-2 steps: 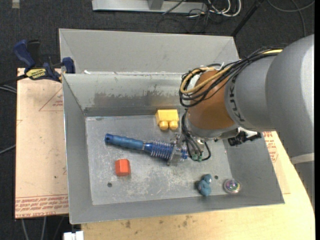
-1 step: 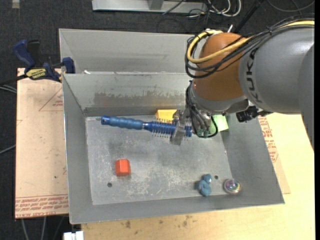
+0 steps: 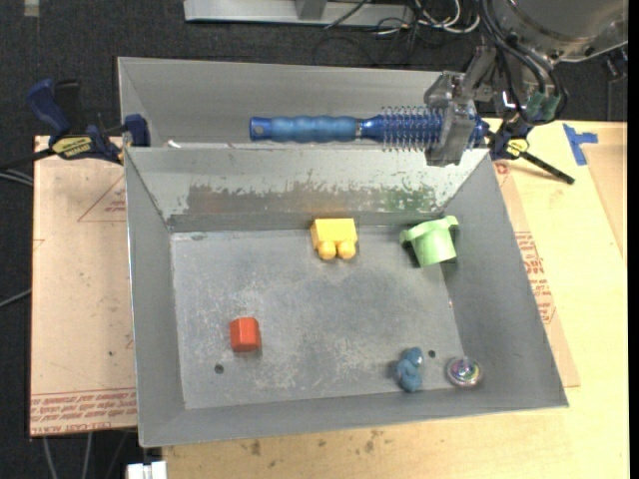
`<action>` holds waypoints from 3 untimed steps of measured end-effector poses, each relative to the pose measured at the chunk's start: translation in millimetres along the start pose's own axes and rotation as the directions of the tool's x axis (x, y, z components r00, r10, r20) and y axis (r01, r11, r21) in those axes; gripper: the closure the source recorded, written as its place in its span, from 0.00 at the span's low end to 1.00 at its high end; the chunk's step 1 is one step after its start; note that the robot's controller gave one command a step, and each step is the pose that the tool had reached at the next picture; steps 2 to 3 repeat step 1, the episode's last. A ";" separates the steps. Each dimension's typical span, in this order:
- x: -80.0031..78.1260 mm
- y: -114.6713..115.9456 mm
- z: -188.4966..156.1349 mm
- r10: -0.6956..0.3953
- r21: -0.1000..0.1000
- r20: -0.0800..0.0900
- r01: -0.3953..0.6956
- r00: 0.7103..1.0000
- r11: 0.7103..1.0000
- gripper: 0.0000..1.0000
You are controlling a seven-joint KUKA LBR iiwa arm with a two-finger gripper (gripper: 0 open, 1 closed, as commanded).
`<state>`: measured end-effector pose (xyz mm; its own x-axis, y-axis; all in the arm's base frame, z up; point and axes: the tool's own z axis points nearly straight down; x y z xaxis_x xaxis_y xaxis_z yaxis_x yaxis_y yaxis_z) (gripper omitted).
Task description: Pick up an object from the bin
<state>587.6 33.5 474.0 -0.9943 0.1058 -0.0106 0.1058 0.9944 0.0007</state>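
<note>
My gripper (image 3: 454,138) is at the bin's back right corner, up at rim height. Its grey fingers (image 3: 445,144) are shut on the bristle head of a blue brush (image 3: 319,129). The brush hangs level along the back wall, with its knobbly handle pointing left. Below the gripper, on the bin floor by the back wall, a light green cup-like piece (image 3: 431,242) lies on its side. To the left of it sits a yellow block (image 3: 333,238) with two studs.
A red cube (image 3: 245,334) sits on the floor at the front left. A blue lump (image 3: 408,369) and a small shiny round thing (image 3: 462,372) lie at the front right. The arm and its cables come in over the back right corner.
</note>
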 end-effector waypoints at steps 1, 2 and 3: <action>-6.7 -33.5 13.1 -0.591 -0.005 -0.008 0.591 0.806 0.806 1.00; -6.7 -33.5 13.1 -0.591 -0.005 -0.008 0.591 0.806 0.806 1.00; -6.7 -33.5 13.1 -0.591 -0.005 -0.008 0.591 0.806 0.806 1.00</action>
